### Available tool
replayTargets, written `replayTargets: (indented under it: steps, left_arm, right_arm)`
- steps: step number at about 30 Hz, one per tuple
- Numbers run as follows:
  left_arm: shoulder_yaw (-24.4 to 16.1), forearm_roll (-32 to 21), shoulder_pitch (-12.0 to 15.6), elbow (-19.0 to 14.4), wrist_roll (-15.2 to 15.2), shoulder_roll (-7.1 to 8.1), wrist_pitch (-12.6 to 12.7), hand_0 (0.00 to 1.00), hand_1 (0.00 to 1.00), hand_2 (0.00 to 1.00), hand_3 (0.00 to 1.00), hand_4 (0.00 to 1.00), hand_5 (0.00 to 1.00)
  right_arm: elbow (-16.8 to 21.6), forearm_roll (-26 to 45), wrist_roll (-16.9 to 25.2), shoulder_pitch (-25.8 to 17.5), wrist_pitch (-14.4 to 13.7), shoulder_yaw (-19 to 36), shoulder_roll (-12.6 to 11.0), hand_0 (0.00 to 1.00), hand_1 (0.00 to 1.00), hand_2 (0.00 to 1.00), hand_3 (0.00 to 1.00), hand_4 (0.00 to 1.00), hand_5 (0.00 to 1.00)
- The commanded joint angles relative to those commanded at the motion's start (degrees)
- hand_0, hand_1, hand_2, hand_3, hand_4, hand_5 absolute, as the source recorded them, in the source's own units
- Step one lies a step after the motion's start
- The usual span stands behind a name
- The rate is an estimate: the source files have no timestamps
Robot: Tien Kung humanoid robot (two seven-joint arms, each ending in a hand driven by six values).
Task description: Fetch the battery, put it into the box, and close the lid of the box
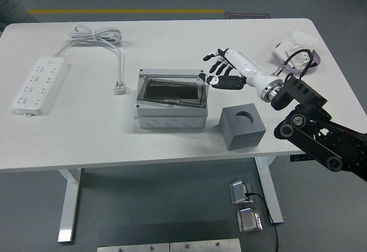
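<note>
Hand just right of the closed box

Near the table's front edge sits the grey block; left of it the box, lid down, long axis left-right. The right hand, fingers loosely spread and empty, hovers at its right end. Battery not visible.

I see my right hand w/ fingers loosely spread, holding nothing, just right of the grey plastic box, dark see-through lid down. Grey block w/ round hole beside it on white worktop.
</note>
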Motion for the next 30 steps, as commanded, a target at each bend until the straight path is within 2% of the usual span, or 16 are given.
replayTargets:
  steps: [3,4,7,9,10,15,16,17,23,30]
  left_arm:
    - [0.2,-0.4,0.1,0.0,-0.1,-0.16,0.0,0.631,0.683,0.579,0.575,0.534,0.002]
    - [0.3,-0.5,0.1,0.0,-0.1,-0.18,0.1,0.632,0.683,0.58,0.576,0.536,0.002]
    - [0.4,-0.6,0.1,0.0,-0.2,-0.19,0.1,0.632,0.683,0.58,0.576,0.536,0.002]
    - [0.4,-0.7,0.1,0.0,-0.2,-0.17,0.0,0.632,0.683,0.58,0.576,0.536,0.002]
    - [0.4,-0.7,0.1,0.0,-0.2,-0.15,0.0,0.632,0.683,0.58,0.576,0.535,0.002]
    - [0.5,-0.7,0.0,0.0,-0.3,0.1,0.0,0.632,0.683,0.58,0.576,0.535,0.002]
    - [0.4,-0.6,-0.1,0.0,-0.3,0.19,0.0,0.632,0.683,0.58,0.576,0.535,0.002]
    - [0.3,-0.5,-0.1,0.0,-0.3,0.28,0.0,0.632,0.683,0.58,0.576,0.535,0.002]
    - [-0.3,0.3,-0.3,0.0,-0.1,0.89,-0.1,0.632,0.682,0.58,0.576,0.536,0.002]
    - [-0.5,0.7,-0.6,0.0,0.0,1.71,-0.2,0.632,0.683,0.58,0.577,0.535,0.002]
  right_arm:
    - [2.5,-1.5,3.7,-4.3,-3.3,6.4,0.8,0.432,0.496,0.54,0.72,0.737,0.493]
    - [3.1,-0.9,5.1,-5.9,-4.4,8.5,1.1,0.48,0.519,0.563,0.713,0.737,0.485]
    - [3.6,3.1,9.6,-10.3,-7.7,14.3,2.3,0.48,0.519,0.563,0.713,0.737,0.485]
    - [3.1,6.1,12.6,-12.9,-8.7,17.5,2.9,0.48,0.519,0.563,0.713,0.737,0.485]
    - [2.7,8.0,14.3,-14.3,-9.0,19.1,3.3,0.539,0.536,0.582,0.734,0.796,0.577]
    - [1.4,18.2,22.6,-20.7,-8.2,25.9,4.6,0.539,0.536,0.582,0.734,0.796,0.577]
    - [1.4,20.3,24.2,-21.9,-7.7,27.0,4.8,0.562,0.55,0.586,0.737,0.865,0.681]
    - [1.5,22.6,25.8,-23.1,-7.3,27.9,5.0,0.562,0.55,0.586,0.737,0.865,0.681]
    - [1.6,34.0,33.4,-26.8,-5.7,29.2,5.5,0.582,0.579,0.606,0.742,0.87,0.694]
    - [1.3,42.9,35.8,-27.4,-5.4,30.2,5.9,0.607,0.598,0.629,0.749,0.892,0.726]
